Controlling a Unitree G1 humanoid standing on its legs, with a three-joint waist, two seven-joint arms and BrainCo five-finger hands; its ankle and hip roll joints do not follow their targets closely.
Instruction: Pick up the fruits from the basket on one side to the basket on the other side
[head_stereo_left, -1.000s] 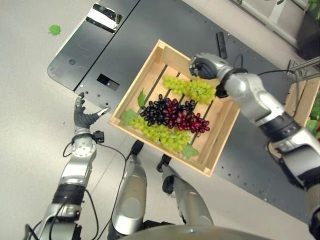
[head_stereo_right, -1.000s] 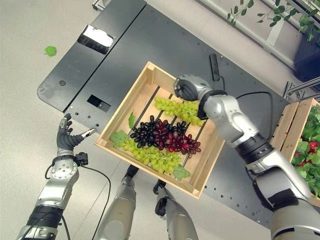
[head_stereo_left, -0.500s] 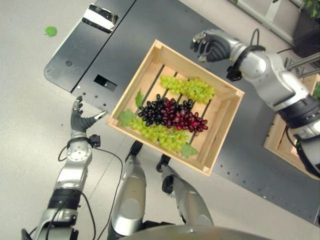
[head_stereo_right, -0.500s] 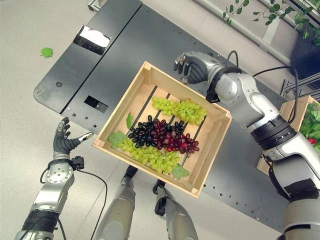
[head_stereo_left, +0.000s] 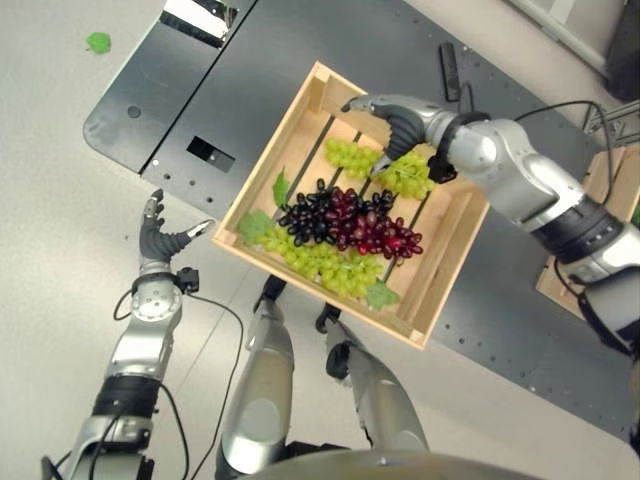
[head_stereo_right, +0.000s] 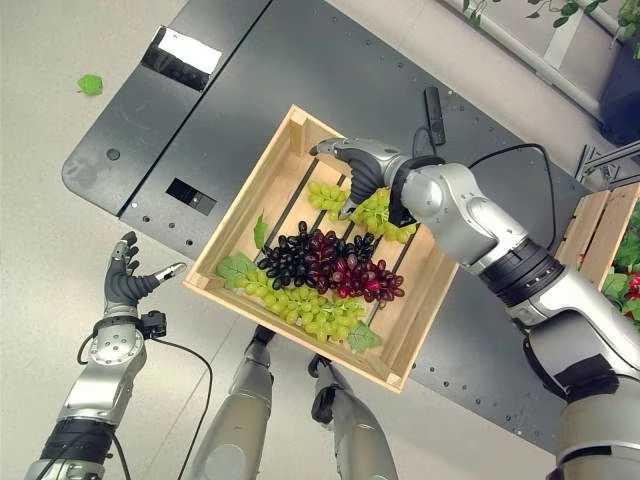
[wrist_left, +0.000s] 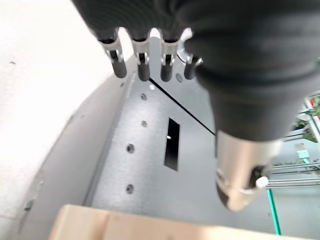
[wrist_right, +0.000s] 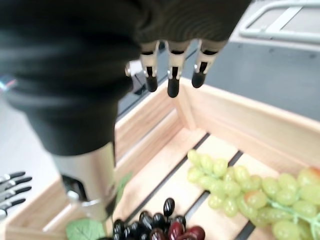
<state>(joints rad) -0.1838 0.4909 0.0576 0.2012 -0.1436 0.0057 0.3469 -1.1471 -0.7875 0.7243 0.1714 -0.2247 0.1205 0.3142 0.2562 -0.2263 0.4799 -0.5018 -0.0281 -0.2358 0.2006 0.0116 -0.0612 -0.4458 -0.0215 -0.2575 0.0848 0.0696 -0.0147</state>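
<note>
A slatted wooden crate (head_stereo_left: 445, 235) sits mid-frame on a dark metal platform (head_stereo_left: 300, 40), holding three grape bunches: green grapes (head_stereo_left: 385, 168) at its upper part, dark purple and red grapes (head_stereo_left: 350, 222) across the centre, and another green bunch (head_stereo_left: 320, 265) along the lower edge. The right hand (head_stereo_left: 385, 115) hovers over the upper green grapes, fingers spread and holding nothing; whether the fingertips touch the fruit is hard to tell. The left hand (head_stereo_left: 160, 238) rests open at the left, beside the crate's corner. A second crate (head_stereo_right: 590, 250) shows at the right edge.
</note>
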